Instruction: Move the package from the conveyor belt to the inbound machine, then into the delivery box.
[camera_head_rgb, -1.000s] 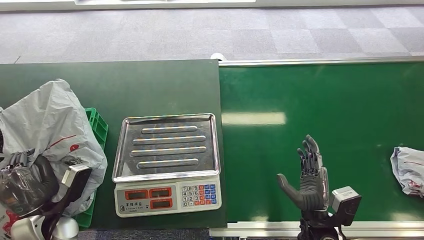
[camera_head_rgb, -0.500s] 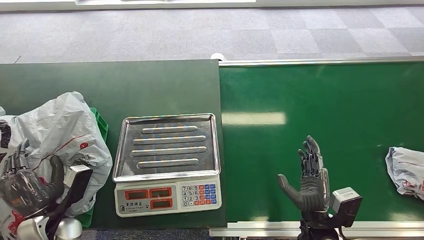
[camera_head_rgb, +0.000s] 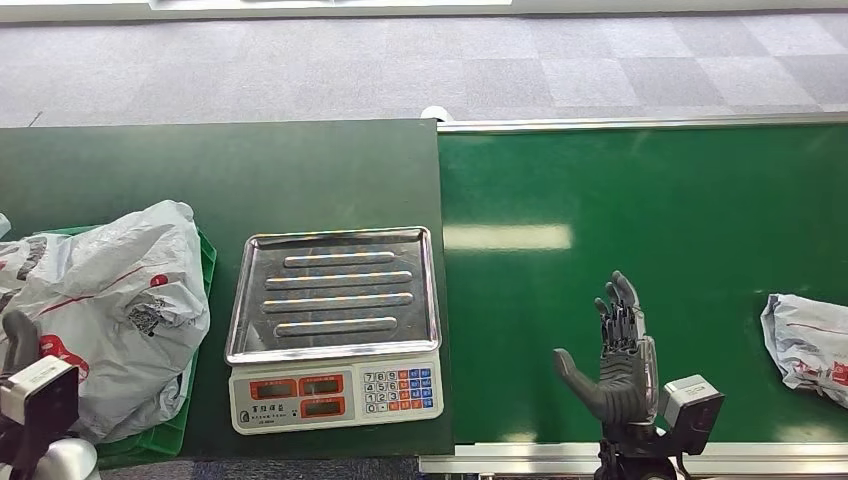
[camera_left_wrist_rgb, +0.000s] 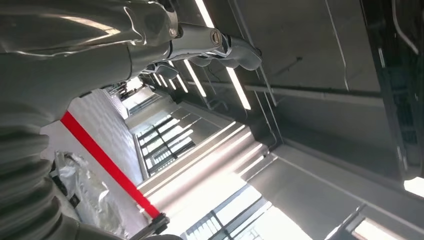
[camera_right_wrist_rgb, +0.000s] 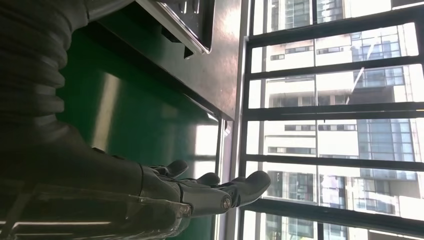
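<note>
The right hand (camera_head_rgb: 617, 352) is dark grey with a thick thumb and black fingers, a grey box-shaped camera module at its wrist. The left hand (camera_left_wrist_rgb: 220, 45) shows glossy silver-grey shells, a round screw, and a ribbed grey cover.

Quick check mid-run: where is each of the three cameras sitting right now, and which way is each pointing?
Head view: high on the body, looking down at the scale, conveyor belt and right hand.
Left wrist view: behind the left hand, facing up at ceiling lights.
Right wrist view: behind the right hand, facing along the belt toward windows.
Head and right wrist views share scale, belt and right hand.
</note>
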